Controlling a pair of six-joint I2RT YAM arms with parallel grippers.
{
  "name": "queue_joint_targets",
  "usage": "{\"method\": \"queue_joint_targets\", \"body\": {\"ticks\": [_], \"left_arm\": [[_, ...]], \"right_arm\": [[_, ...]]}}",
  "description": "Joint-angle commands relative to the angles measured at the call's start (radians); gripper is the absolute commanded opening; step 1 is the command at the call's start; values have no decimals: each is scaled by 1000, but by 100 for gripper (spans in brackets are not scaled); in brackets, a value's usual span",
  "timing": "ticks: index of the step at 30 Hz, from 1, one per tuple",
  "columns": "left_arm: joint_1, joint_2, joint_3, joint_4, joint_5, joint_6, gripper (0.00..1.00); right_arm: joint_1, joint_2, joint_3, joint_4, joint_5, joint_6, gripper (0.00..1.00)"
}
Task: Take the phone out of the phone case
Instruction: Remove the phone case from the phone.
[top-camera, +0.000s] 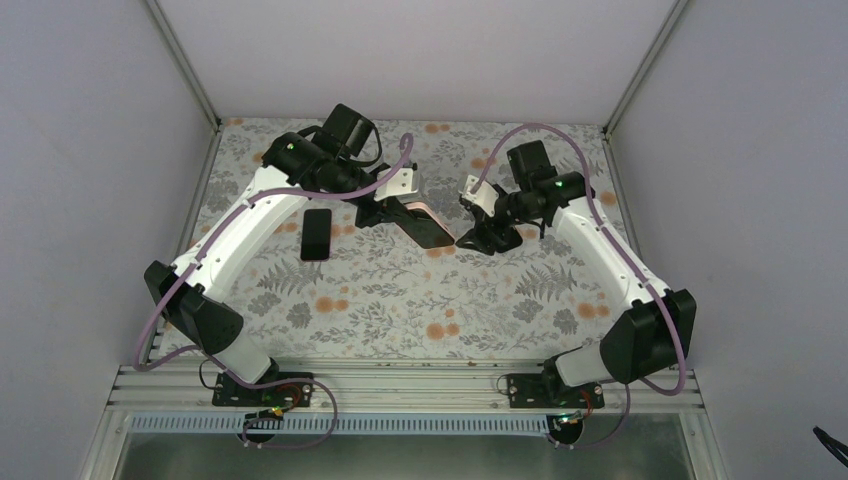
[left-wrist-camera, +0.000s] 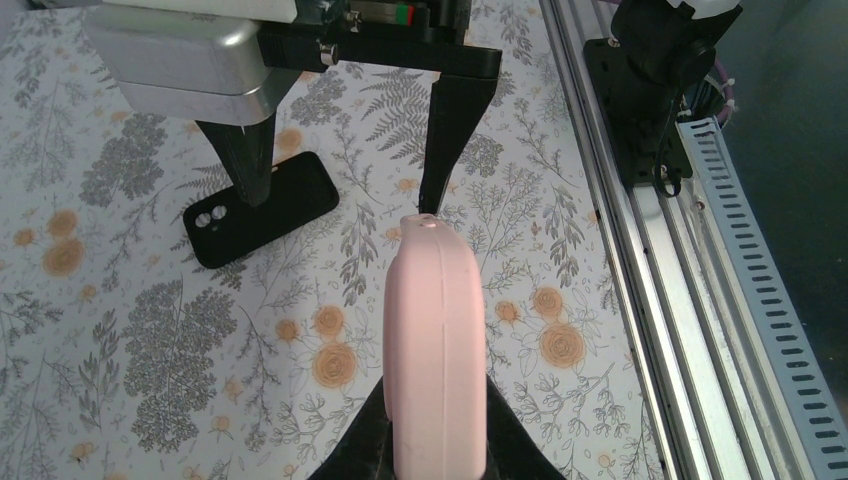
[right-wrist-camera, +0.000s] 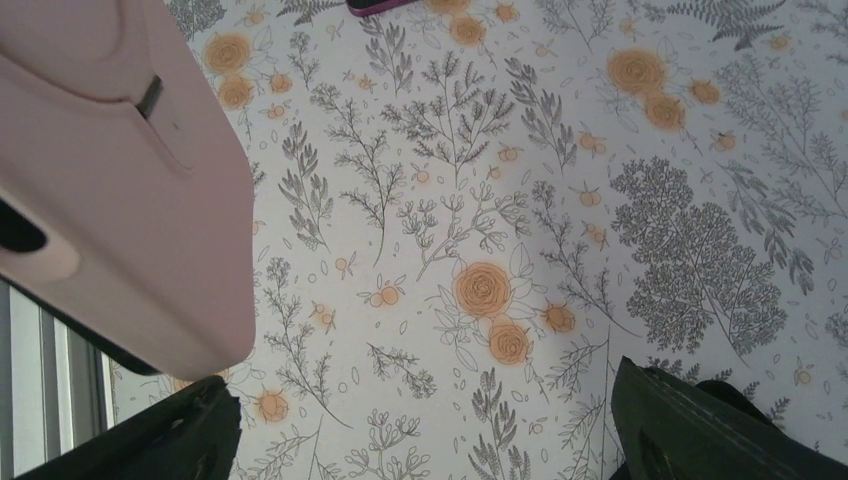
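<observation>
Pink phone case (left-wrist-camera: 435, 350) with dark phone (top-camera: 430, 230) inside, grasped by left hand (top-camera: 388, 211), right hand (right-wrist-camera: 420, 415) released at its corner

- Floral tablecloth (top-camera: 400, 300), grey ferns and orange blooms.
- Black phone-shaped slab (top-camera: 316, 233) lies flat toward 9 o'clock.
- Metal rail (top-camera: 400, 385) runs along 6 o'clock edge.

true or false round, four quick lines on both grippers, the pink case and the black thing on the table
1. The left gripper grips the pink rounded phone case. True.
2. The right gripper is clamped on the pink case. False: its jaws stand wide open.
3. The black flat slab with two round holes lies on the floral table. True.
4. The pink case lies flat on the table. False: it is held raised in the left gripper.
</observation>
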Motion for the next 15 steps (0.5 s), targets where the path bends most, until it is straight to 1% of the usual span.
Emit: {"method": "queue_joint_targets", "body": {"ticks": [1,15], "left_arm": [[1,5,21,44,42,6,2],[1,0,24,37,48,10,2]], "right_arm": [[1,-24,36,-2,-54,-3,95],[1,-6,63,13,-50,6,95]]}}
